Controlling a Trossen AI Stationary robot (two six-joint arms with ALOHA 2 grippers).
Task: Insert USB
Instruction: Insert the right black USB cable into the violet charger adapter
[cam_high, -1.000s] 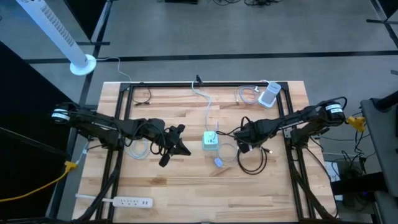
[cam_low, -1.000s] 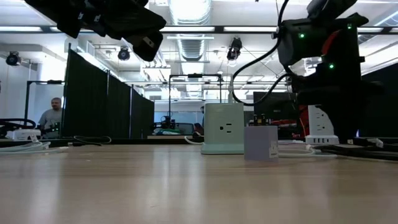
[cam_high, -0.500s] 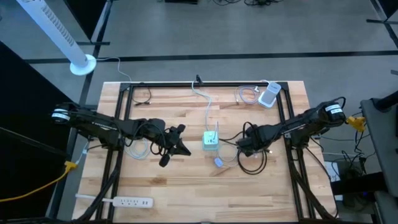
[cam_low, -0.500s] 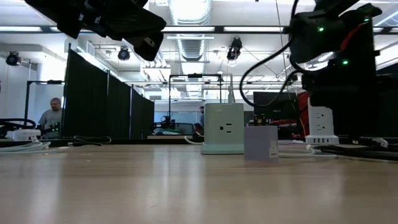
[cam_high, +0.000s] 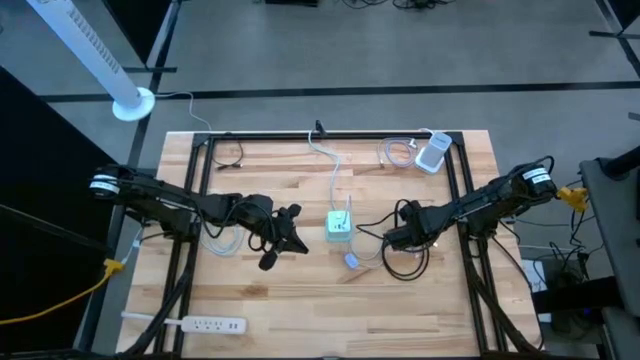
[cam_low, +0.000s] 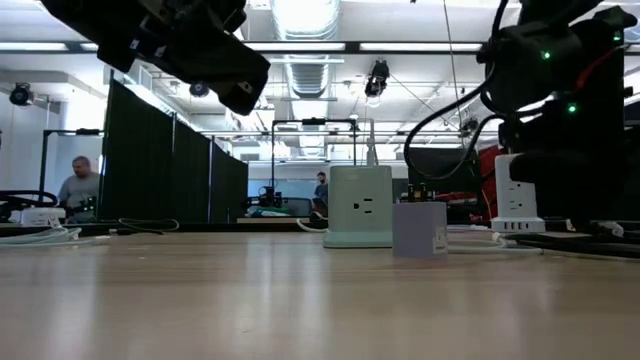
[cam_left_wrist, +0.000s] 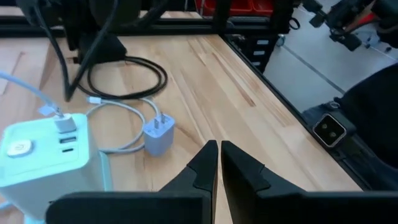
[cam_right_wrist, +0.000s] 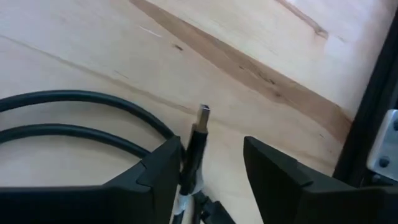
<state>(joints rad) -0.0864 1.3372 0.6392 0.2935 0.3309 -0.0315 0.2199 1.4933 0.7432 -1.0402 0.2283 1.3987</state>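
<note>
Right of the green hub (cam_high: 339, 226), the right end effector (cam_right_wrist: 208, 165), half open, straddles the black USB plug (cam_right_wrist: 198, 134) without clamping; next, pinch, then align. Left end effector (cam_left_wrist: 217, 167) waits closed, empty.

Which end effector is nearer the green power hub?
The left. The left end effector hovers just left of the hub, fingers shut. The right end effector is farther off on its other side, by the black cable.
</note>
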